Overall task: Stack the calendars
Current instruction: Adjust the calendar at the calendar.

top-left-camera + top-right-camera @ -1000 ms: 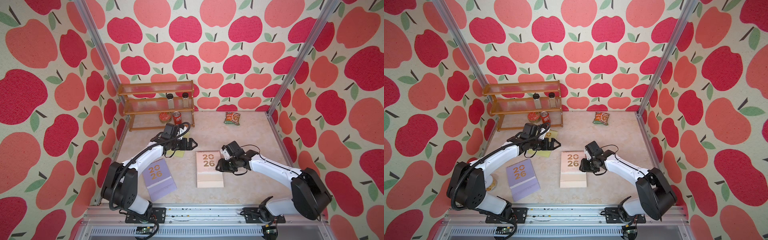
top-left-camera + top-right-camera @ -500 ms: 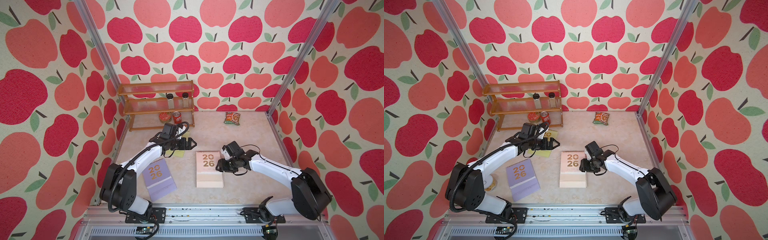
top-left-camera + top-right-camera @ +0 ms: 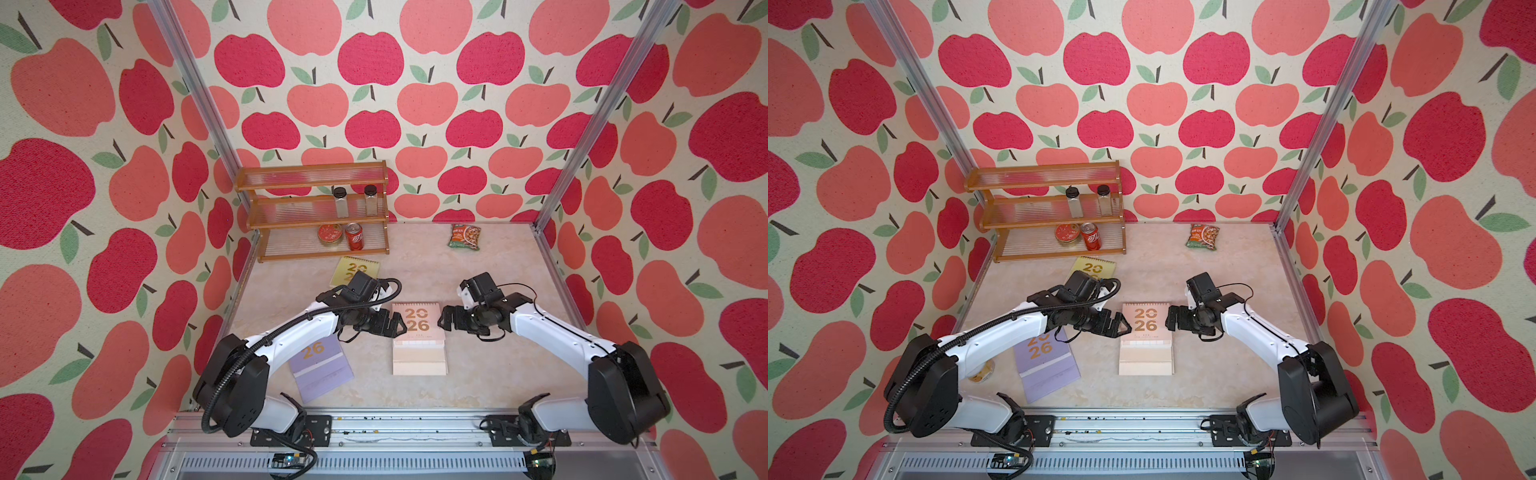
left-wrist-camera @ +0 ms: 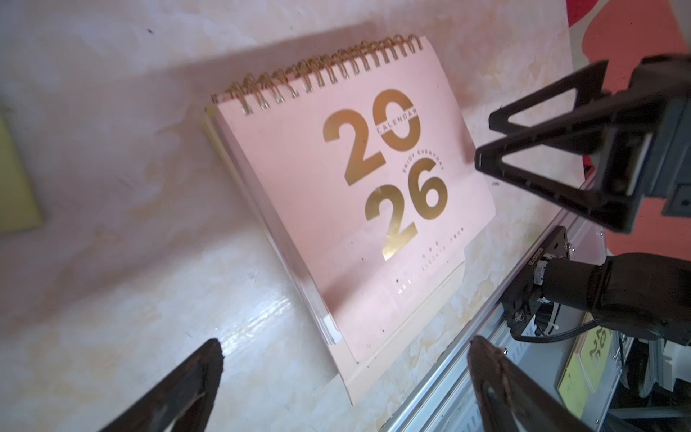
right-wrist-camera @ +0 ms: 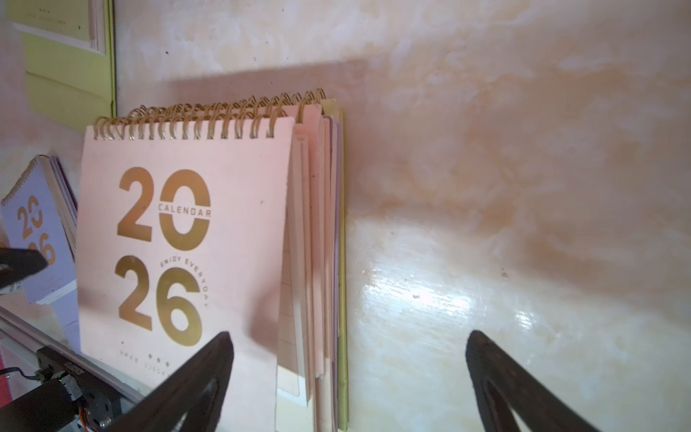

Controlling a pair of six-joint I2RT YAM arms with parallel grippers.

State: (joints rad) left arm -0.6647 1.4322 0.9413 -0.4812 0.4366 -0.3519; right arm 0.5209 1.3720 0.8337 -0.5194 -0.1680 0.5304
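Wooden rack (image 3: 309, 183), red can (image 3: 354, 242), snack packet (image 3: 464, 237)

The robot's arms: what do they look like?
The left arm and right arm are white tubes with chunky black joints. A ribbed black hose follows the left; a thin black wire loops off the right. Left gripper and right gripper are black, with hollow triangular fingers.

You read gold "20" over "26" on the peach-pink calendar (image 4: 318, 224), with "CALENDAR" on a band across the 0 and "ENJOY EVERYDAY" curved over the 6; the small line beneath is too fine to read. The lilac calendar (image 5: 37, 239) carries the same "20 26". The yellow-green calendar (image 3: 356, 269) shows "20". The red can (image 3: 354, 242) bears a white mark you cannot read.
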